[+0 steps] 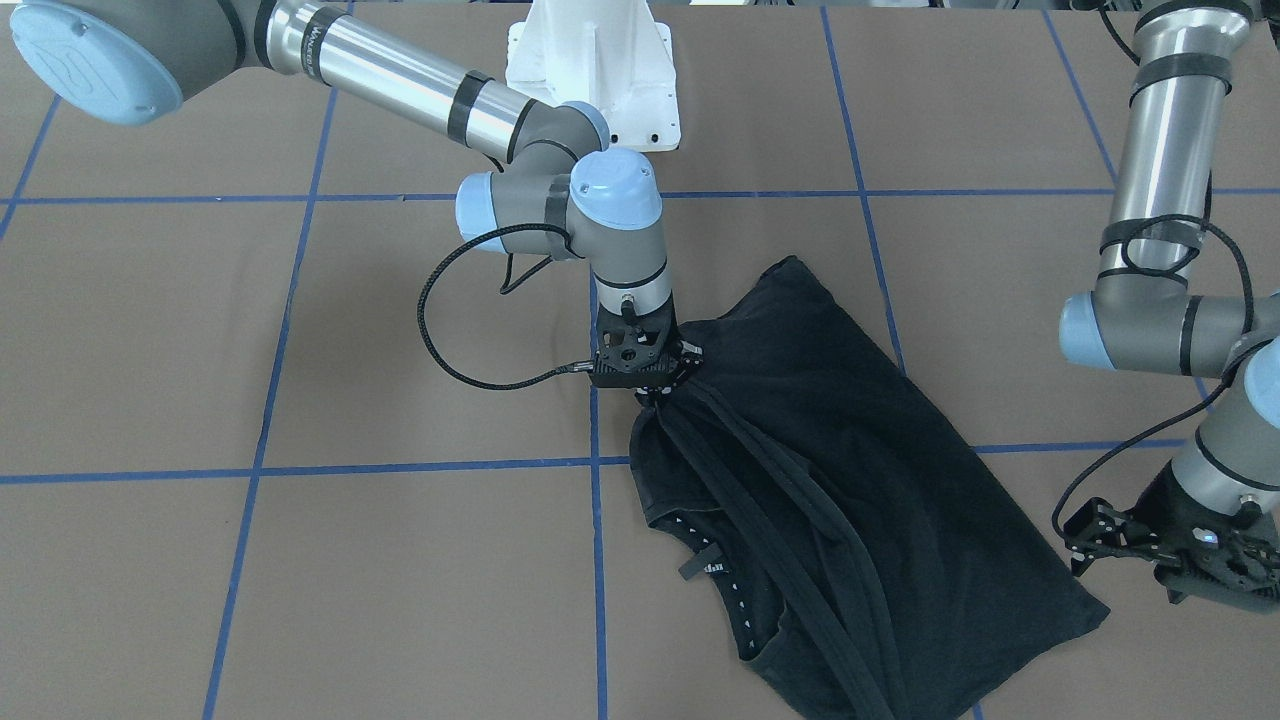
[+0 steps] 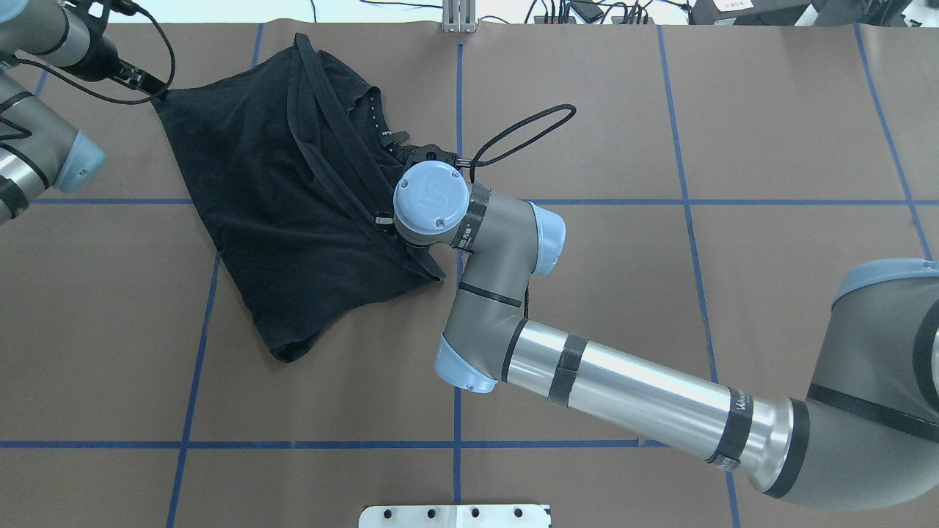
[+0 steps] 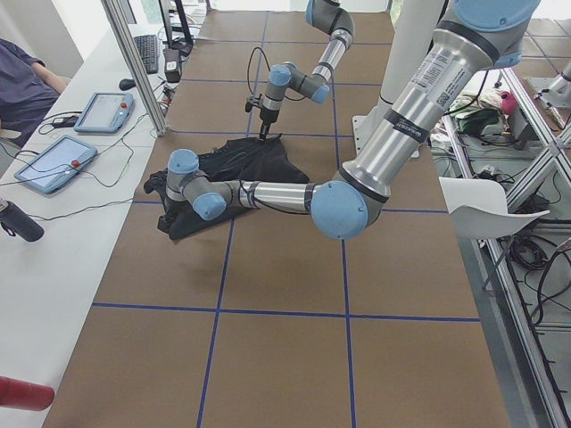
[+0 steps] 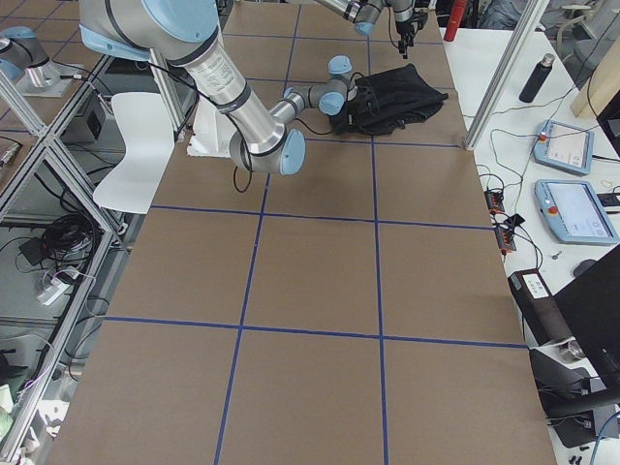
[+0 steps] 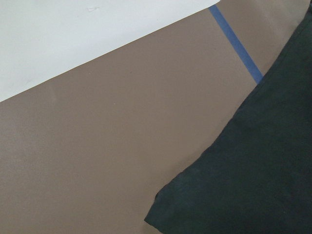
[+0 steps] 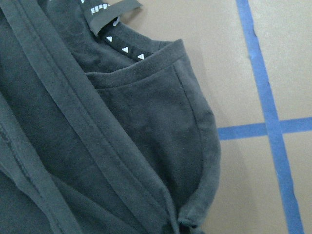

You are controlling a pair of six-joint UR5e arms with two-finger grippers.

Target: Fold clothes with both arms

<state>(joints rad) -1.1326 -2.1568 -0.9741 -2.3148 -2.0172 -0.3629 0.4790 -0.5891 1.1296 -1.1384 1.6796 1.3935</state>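
fabric of t-shirt (image 1: 880, 470) pinched tight in right gripper (image 1: 655, 392); left gripper (image 2: 147, 84) beside its corner, wide open

The T-shirt (image 1: 850, 470) was soft, matt black cloth, faintly fuzzy and wrinkled. It had flat stitched hems and a woven neck tape (image 6: 124, 48) printed with small white marks. The desk (image 1: 400, 600) wore a smooth, matt brown covering that looked like paper, crossed by strips of blue tape (image 1: 262, 420). The right arm (image 2: 638, 389) had a tube of polished silver metal that caught the light, matt grey joint housings and smooth light-blue caps (image 2: 431, 192) that looked like plastic. The right end effector (image 1: 655, 393) was matt black, seemingly plastic, and a braided black cable (image 1: 420, 310) ran to it. The pedestal (image 1: 590, 60) was smooth, glossy white.
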